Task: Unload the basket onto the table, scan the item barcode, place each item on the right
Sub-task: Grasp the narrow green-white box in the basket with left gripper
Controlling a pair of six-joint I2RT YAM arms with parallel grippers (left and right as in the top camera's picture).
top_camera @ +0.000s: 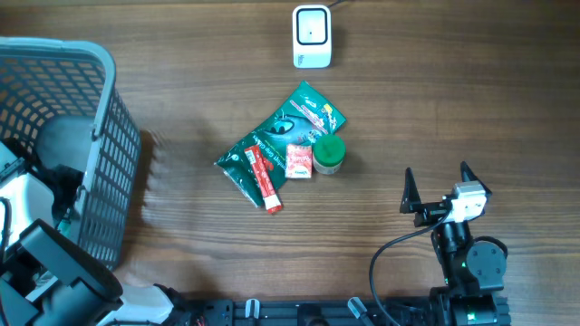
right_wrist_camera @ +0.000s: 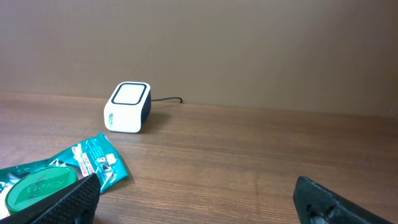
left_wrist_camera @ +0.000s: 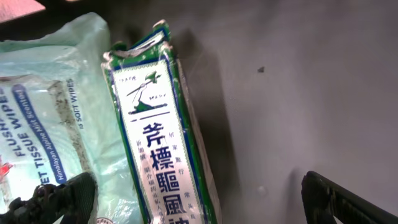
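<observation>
A white scanner (top_camera: 311, 36) stood at the far edge of the wooden table (top_camera: 471, 100), with its cord running off behind it. Toward the robot from it, near the middle of the table, lay a small heap of goods. A green pouch (top_camera: 304, 116) slanted across the wood and a long red pack (top_camera: 266, 179) lay over its lower end. A little red and white box (top_camera: 299, 160) sat beside that, and a round green lid (top_camera: 329, 154) touched the box on its right. Nothing in the heap was held. The right gripper (top_camera: 438, 174) hovered well to the right of the heap, nearer the front edge, with its fingers (top_camera: 409, 188) spread wide and empty. Its wrist camera showed the scanner ahead, with the pouch and lid low on the left. A grey basket (top_camera: 109, 163) sat at the left end of the table, with the left arm reaching into it. The left gripper (left_wrist_camera: 198, 190) was likewise wide open, with nothing gripped between its fingers (left_wrist_camera: 62, 196). It was poised over a long green and white box (left_wrist_camera: 165, 143) printed with Chinese characters. That box lay flat on a dull grey surface, alongside and touching a pale packet of wipes (left_wrist_camera: 43, 118). Whether the fingertips touched either one could not be told.
</observation>
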